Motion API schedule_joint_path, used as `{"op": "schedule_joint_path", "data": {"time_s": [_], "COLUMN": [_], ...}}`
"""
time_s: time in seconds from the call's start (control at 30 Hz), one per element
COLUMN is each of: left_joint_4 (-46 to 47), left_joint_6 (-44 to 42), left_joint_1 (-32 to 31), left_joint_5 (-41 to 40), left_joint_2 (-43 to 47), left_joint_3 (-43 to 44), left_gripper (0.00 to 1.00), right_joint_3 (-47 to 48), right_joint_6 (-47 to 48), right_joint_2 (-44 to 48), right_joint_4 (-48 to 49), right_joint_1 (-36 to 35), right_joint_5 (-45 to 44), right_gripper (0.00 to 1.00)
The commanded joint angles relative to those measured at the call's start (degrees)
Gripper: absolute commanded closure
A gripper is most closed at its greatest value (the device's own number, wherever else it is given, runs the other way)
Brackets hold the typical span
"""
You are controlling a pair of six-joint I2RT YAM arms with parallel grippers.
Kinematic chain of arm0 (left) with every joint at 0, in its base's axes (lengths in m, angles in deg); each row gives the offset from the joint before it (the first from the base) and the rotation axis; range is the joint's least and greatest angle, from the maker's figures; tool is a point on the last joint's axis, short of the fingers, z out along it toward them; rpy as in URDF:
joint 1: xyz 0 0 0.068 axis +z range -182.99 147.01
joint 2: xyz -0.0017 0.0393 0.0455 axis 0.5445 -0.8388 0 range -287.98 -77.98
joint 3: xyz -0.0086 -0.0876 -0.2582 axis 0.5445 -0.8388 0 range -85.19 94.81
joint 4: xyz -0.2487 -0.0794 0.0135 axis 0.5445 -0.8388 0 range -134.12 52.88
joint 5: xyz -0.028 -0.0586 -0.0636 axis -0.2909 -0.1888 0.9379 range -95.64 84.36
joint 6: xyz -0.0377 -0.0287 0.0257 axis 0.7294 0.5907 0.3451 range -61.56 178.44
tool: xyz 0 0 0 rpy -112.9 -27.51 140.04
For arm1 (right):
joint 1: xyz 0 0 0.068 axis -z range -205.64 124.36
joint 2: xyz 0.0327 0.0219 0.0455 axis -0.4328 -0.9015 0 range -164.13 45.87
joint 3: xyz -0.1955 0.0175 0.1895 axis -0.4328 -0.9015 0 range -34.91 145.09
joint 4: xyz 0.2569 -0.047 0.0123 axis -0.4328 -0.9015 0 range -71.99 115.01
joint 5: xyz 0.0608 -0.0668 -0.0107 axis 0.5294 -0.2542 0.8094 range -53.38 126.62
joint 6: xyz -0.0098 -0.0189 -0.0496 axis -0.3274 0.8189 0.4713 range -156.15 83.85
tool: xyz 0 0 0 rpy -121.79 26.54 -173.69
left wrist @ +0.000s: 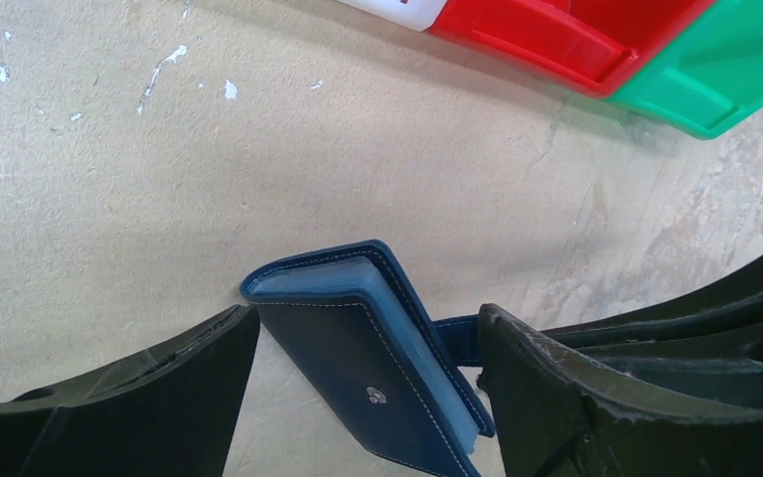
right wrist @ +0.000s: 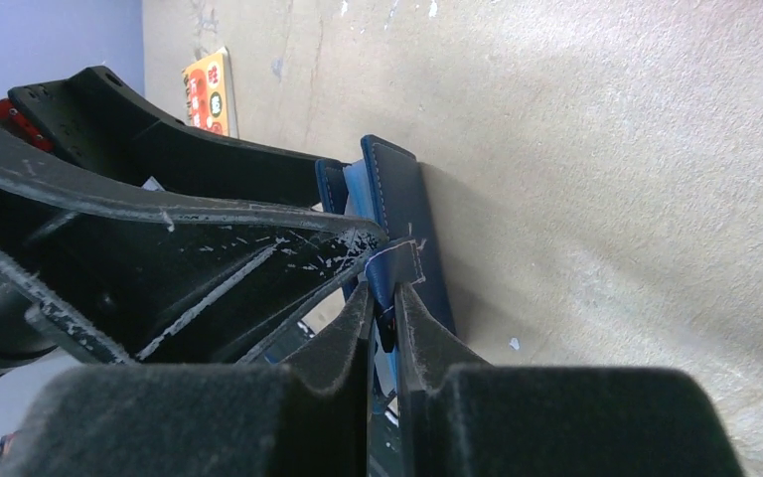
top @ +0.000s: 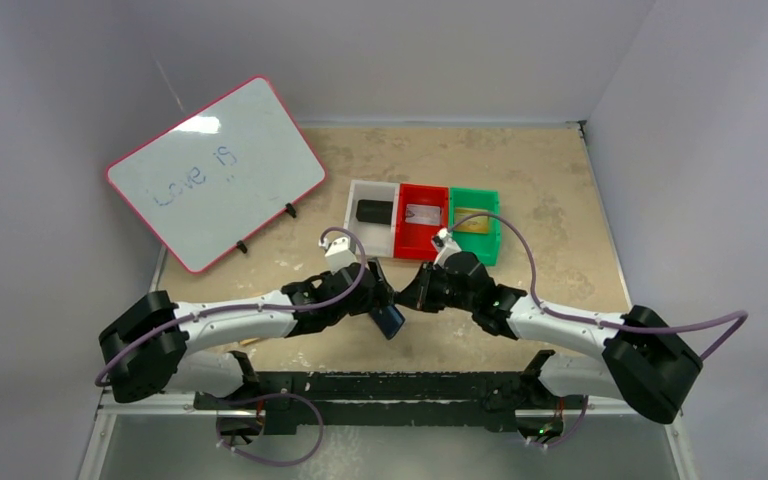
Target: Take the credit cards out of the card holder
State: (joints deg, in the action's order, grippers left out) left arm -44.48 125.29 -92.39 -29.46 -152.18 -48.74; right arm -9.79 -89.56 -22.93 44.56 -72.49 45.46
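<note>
Straddling the card holder (left wrist: 343, 343), L hand (left wrist: 368, 323) sits jaws apart across its width; R hand (right wrist: 385, 298), opposite, is clamped on snap tab (right wrist: 397, 263).

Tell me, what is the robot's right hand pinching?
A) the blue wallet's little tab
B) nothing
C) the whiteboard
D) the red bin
A: the right wrist view shows the right hand closed on the snap tab of the blue wallet.

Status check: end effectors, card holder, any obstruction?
Right end effector pinched on snap tab of card holder. Left end effector open, straddling it. No credit cards showing. Nearby bins stand clear.
</note>
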Motion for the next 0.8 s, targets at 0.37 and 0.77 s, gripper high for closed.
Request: {"op": "schedule_joint_path", "data": {"time_s": [0.37, 0.77], "left_joint_4": [-0.35, -9.76], "left_joint_6": [-1.15, -5.43], "left_joint_1": [-0.33, -0.21], "left_joint_5": [-0.55, -7.69], "left_joint_2": [1.6, 4.8], "left_joint_3": [1.1, 4.0], "left_gripper": [0.64, 1.0], "right_joint_3": [1.73, 3.67], "right_joint_6": [-3.18, -2.6], "right_joint_2": [1.1, 5.43], "right_joint_4": [-2.83, -17.09], "right_joint_1": [0.15, 0.16], "right_joint_5": [-4.12, -13.77], "right_gripper": [0.91, 0.92]}}
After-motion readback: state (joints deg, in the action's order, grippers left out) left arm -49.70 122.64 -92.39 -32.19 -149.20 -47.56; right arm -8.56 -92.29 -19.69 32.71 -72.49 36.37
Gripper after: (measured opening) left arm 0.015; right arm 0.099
